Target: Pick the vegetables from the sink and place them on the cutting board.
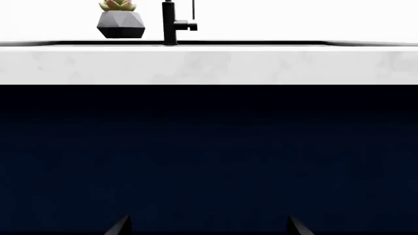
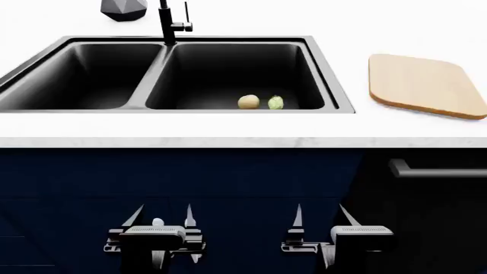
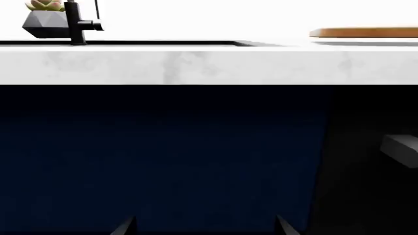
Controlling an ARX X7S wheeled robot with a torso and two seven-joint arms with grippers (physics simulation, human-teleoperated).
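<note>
A tan oval potato and a pale-green cabbage head lie side by side near the front of the right basin of the black double sink. The light-wood cutting board lies on the white counter to the sink's right; its edge shows in the right wrist view. My left gripper and right gripper are both open and empty, low in front of the dark-blue cabinet, below the counter edge. Each wrist view shows only its fingertips, spread wide.
A black faucet stands behind the sink divider, with a dark faceted pot to its left. The white marble counter edge overhangs the blue cabinet front. A dark drawer handle sticks out at the right.
</note>
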